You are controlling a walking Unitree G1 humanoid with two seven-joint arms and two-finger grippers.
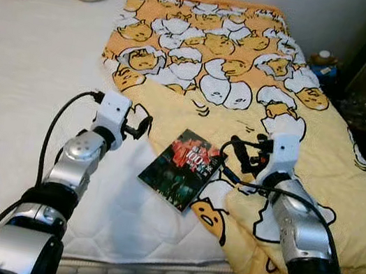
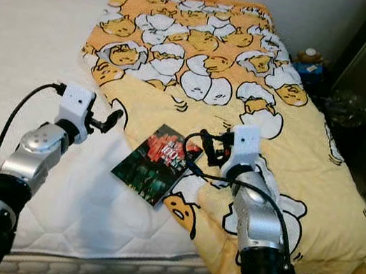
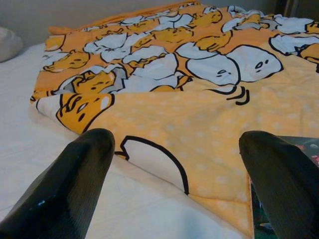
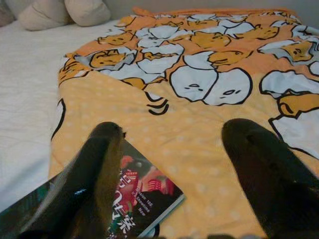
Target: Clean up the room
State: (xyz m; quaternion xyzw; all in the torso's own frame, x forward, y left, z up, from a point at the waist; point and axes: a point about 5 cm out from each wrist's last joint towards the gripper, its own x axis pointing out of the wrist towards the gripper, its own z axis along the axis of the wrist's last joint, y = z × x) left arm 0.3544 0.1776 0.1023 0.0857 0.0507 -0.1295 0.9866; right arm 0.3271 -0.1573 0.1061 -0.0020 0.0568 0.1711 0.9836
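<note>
Care is being called for at this step, which looks to be the lifting of the book [image 1: 183, 168] from the bed so the yellow blanket [image 1: 260, 101] can be straightened. A sound grasp would probably be made at the book's upper corner, where it is lying on the blanket edge, with one finger slid under the cover rather than pressed down on it. Right gripper [image 1: 239, 155] is being held just beside that corner, its fingers [image 4: 264, 169] spread wide and closing on nothing; the book is lying under the nearer finger. Left gripper [image 1: 138, 126] is being held above the white mattress [image 1: 20, 94] near the blanket's edge, fingers [image 3: 75, 184] equally wide apart and touching nothing.
</note>
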